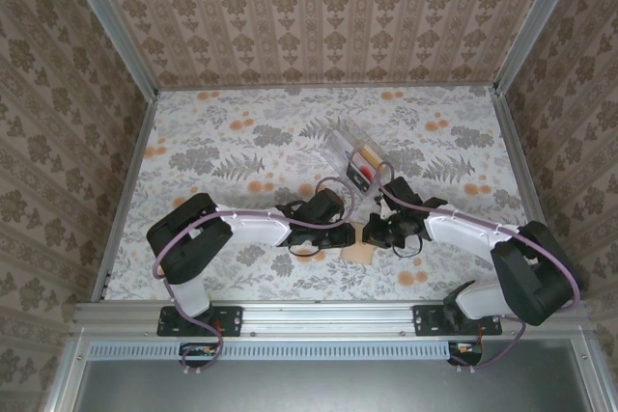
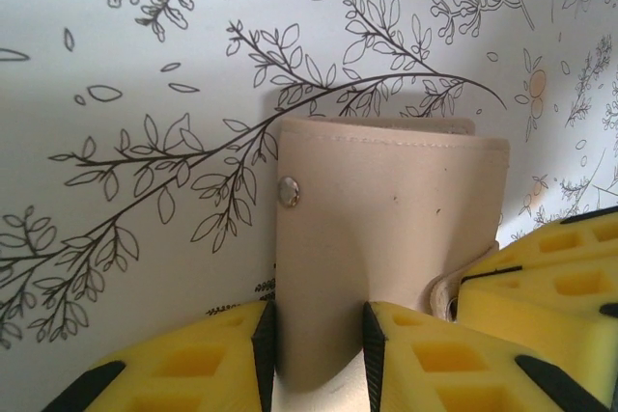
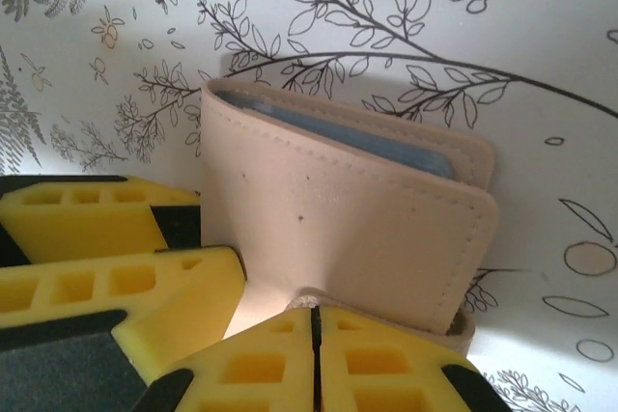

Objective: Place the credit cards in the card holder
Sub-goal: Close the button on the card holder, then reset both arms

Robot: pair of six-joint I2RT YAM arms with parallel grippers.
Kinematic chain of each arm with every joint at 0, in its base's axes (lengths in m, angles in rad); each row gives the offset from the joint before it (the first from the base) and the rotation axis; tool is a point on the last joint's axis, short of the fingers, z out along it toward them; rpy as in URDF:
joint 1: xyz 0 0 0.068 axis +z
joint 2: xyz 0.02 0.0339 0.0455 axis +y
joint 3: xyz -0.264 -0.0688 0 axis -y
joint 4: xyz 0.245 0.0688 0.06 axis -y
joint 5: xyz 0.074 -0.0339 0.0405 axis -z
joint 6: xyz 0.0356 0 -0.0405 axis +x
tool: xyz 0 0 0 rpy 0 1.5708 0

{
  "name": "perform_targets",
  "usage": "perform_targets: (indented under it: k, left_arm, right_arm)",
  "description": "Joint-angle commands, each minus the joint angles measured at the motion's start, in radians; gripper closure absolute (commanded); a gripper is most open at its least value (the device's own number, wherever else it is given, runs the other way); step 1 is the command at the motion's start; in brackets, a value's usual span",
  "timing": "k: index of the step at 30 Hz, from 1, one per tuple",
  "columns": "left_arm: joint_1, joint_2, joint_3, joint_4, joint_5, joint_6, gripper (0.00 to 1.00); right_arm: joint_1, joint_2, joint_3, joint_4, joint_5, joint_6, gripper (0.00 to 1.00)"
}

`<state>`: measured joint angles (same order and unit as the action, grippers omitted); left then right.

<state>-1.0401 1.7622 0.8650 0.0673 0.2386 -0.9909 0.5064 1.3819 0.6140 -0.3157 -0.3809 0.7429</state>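
Down at the near middle of the floral tabletop [image 1: 222,142], a tan folded wallet [image 1: 359,255] lies between the two claws. The left claw [image 2: 319,335] is narrowed onto the wallet [image 2: 386,209], with a yellow finger [image 2: 193,364] pressed against each side of its folded body. A small metal snap [image 2: 288,192] sits near the wallet's left edge. The right claw [image 3: 314,320] has its jaws pressed together, the tips meeting at a small tab at the wallet's lower edge; whether the tab is pinched between them I cannot tell. From the right wrist the wallet [image 3: 338,209] shows a blue-grey lining between its stitched flaps.

Farther back, well apart from the wallet, the clear card holder [image 1: 338,142] stands at an angle to the tabletop's edges. A red card [image 1: 360,178] and an orange-yellow card [image 1: 371,155] sit in it. Any print on the cards is too small to read.
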Motion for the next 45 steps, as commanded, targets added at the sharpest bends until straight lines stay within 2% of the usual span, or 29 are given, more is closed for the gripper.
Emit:
perform_targets:
  k: [1, 4, 10, 14, 16, 18, 20, 23, 27, 31, 35, 39, 45]
  left_arm:
    - [-0.008, -0.034, -0.019, 0.011, 0.002, -0.021, 0.68]
    - [-0.022, -0.053, -0.026, 0.032, 0.009, -0.028, 0.68]
    - [-0.041, -0.123, -0.027, 0.005, -0.043, 0.011, 0.66]
    - [-0.039, -0.2, -0.062, -0.014, -0.122, 0.021, 0.61]
    - [-0.037, -0.238, -0.067, -0.055, -0.167, 0.042, 0.59]
    - [-0.028, -0.282, -0.071, -0.105, -0.213, 0.064, 0.58]
    - [-0.017, -0.325, -0.082, -0.137, -0.255, 0.082, 0.57]
    - [0.008, -0.391, -0.111, -0.169, -0.308, 0.09, 0.54]
    - [0.055, -0.465, -0.159, -0.2, -0.343, 0.084, 0.52]
    - [0.096, -0.533, -0.207, -0.221, -0.363, 0.083, 0.44]
    - [0.135, -0.591, -0.244, -0.238, -0.379, 0.084, 0.35]
    - [0.174, -0.64, -0.253, -0.291, -0.398, 0.095, 0.28]
    - [0.227, -0.728, -0.266, -0.361, -0.434, 0.122, 0.19]
  right_arm:
    - [0.001, 0.06, -0.013, -0.031, 0.047, -0.025, 0.92]
    - [0.001, 0.018, -0.001, -0.068, 0.064, -0.055, 0.88]
    - [-0.014, -0.183, 0.071, -0.164, 0.164, -0.107, 0.71]
    - [-0.055, -0.328, 0.123, -0.275, 0.408, -0.121, 0.66]
    - [-0.074, -0.393, 0.138, -0.31, 0.552, -0.128, 0.61]
    - [-0.087, -0.454, 0.145, -0.326, 0.713, -0.134, 0.49]
    - [-0.1, -0.495, 0.139, -0.323, 0.843, -0.137, 0.32]
    - [-0.111, -0.521, 0.089, -0.228, 0.965, -0.223, 0.23]
    - [-0.115, -0.488, 0.0, -0.023, 1.048, -0.369, 0.22]
    - [-0.126, -0.417, -0.052, 0.153, 1.093, -0.504, 0.19]
    - [-0.154, -0.287, -0.099, 0.352, 1.06, -0.612, 0.15]
    - [-0.208, -0.162, -0.171, 0.633, 0.938, -0.656, 0.14]
    - [-0.265, -0.056, -0.185, 0.892, 0.842, -0.749, 0.13]
